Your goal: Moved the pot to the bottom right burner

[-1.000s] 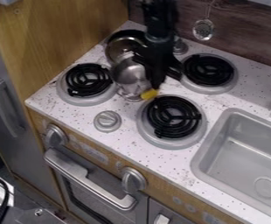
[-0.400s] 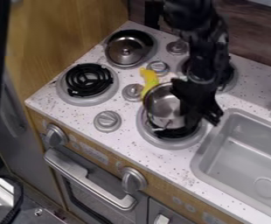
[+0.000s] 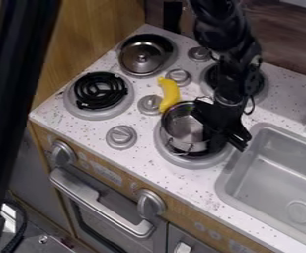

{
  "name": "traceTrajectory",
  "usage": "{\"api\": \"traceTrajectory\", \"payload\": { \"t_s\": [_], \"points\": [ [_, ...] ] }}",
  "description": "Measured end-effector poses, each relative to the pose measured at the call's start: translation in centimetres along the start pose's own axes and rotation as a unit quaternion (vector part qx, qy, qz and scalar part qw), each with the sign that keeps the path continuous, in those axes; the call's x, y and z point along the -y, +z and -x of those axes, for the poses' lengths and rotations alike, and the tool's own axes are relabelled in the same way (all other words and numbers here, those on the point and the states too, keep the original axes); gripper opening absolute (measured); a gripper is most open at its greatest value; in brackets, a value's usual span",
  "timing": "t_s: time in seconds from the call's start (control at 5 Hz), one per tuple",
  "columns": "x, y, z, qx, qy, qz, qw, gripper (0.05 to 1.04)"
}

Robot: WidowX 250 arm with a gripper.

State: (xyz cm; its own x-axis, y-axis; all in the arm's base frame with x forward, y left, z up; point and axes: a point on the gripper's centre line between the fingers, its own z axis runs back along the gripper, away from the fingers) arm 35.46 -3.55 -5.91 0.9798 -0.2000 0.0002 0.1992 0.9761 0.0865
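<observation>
The gripper [image 3: 219, 124] is at the right side of the silver pot [image 3: 180, 129], over its right rim and against it or very close. It hides that side of the pot. Upright, or nearly so, the pot stands on the bottom right burner [image 3: 190, 162]; its open top faces up and a thin wire handle shows at its front. The burner's grey ring shows around the front and left of the pot, while most of the black coil is covered.
A yellow banana-shaped toy [image 3: 170, 94] lies just behind the pot, by two knobs. A metal pan or lid [image 3: 142, 55] sits on the back left burner. The front left burner [image 3: 99, 91] has a bare coil. At right is the sink [image 3: 274, 173].
The pot has moved right and toward the front, from between the burners onto the bottom right one, along with the gripper. Since the middle frame it has shifted only slightly and looks more level.
</observation>
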Motion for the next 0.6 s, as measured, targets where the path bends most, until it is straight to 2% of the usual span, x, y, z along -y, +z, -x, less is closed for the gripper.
{"api": "traceTrajectory", "payload": {
  "t_s": [0.2,0.4,0.6],
  "points": [
    [0.0,0.1,0.2,0.008,0.009,0.008,0.9999,0.089],
    [0.9,1.3,0.8,0.012,0.013,0.022,0.9996,0.262],
    [1.2,6.0,-0.2,0.052,0.041,0.062,0.9959,0.54]
  ]
}}
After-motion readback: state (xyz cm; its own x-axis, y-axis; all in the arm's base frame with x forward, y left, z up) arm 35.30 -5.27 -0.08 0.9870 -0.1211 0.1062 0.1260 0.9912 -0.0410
